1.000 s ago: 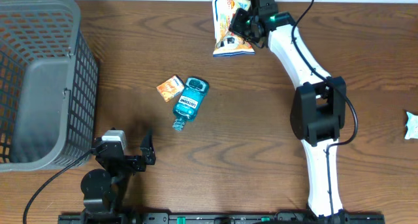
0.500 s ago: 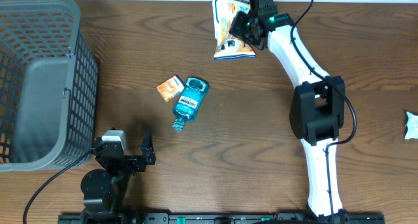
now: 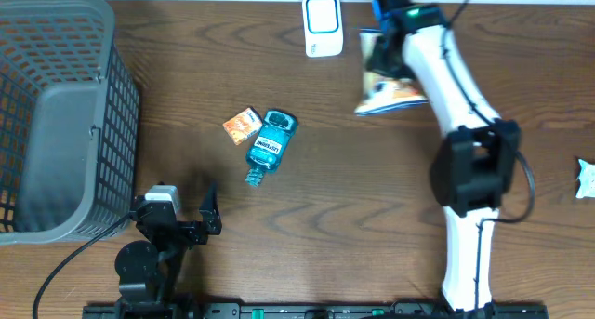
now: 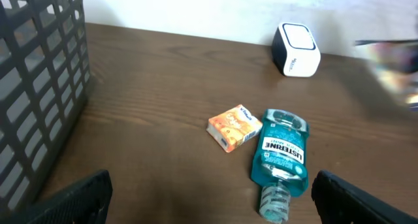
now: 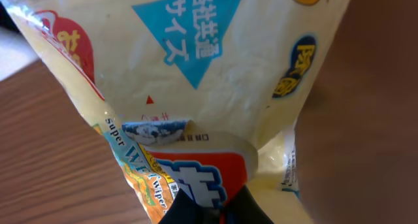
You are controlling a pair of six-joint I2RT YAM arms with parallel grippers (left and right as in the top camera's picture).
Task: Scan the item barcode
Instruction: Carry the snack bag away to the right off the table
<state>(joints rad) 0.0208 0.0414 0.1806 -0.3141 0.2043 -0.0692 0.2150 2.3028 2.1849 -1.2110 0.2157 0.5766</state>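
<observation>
The white barcode scanner (image 3: 323, 23) stands at the table's far edge, also in the left wrist view (image 4: 297, 49). My right gripper (image 3: 383, 57) is shut on a yellow wet-wipes packet (image 3: 392, 94), held just right of the scanner. Seen from the right wrist, the packet (image 5: 209, 74) fills the frame and its middle is pinched in the gripper (image 5: 219, 209). A blue mouthwash bottle (image 3: 268, 147) and a small orange box (image 3: 243, 125) lie mid-table. My left gripper (image 3: 178, 210) rests at the near left edge, open and empty (image 4: 212, 204).
A grey mesh basket (image 3: 56, 114) takes up the left side of the table. A crumpled white item (image 3: 586, 178) lies at the right edge. In the left wrist view the bottle (image 4: 281, 159) and the box (image 4: 234, 127) sit ahead of the fingers.
My right arm has swung right with the packet, away from over the scanner, which now shows uncovered. The left arm, bottle and box have not moved.
</observation>
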